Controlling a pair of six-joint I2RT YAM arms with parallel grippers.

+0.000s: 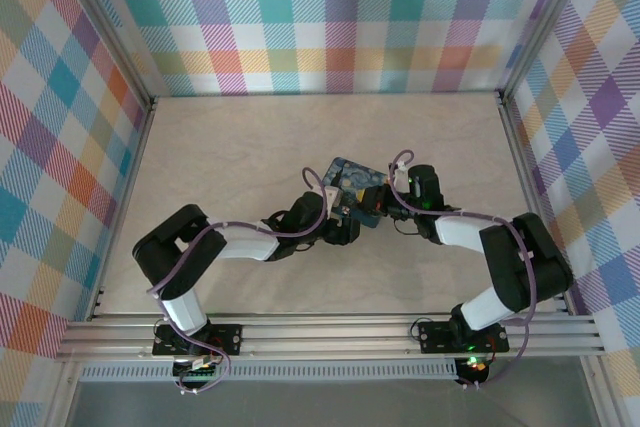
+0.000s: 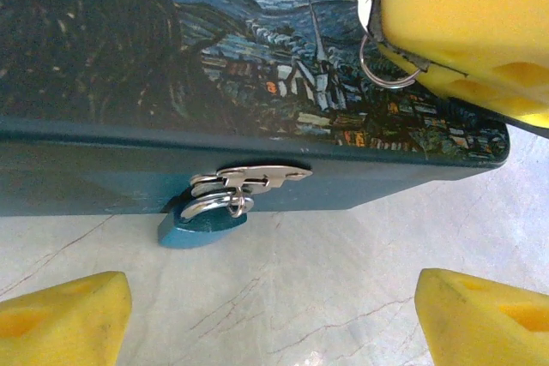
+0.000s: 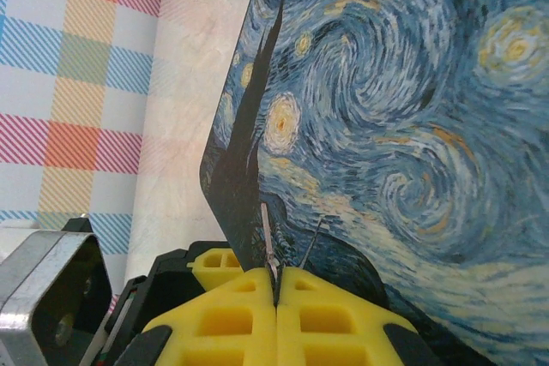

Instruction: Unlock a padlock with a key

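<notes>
Blue padlock hanging from the hasp on the front wall of the tin. Left gripper, fingers apart, faces it; right gripper, fingers pinched on the key, over the tin.

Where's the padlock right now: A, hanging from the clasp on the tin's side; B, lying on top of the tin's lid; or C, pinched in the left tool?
A: the padlock hangs by its shackle from the clasp on the side wall of the tin.
</notes>
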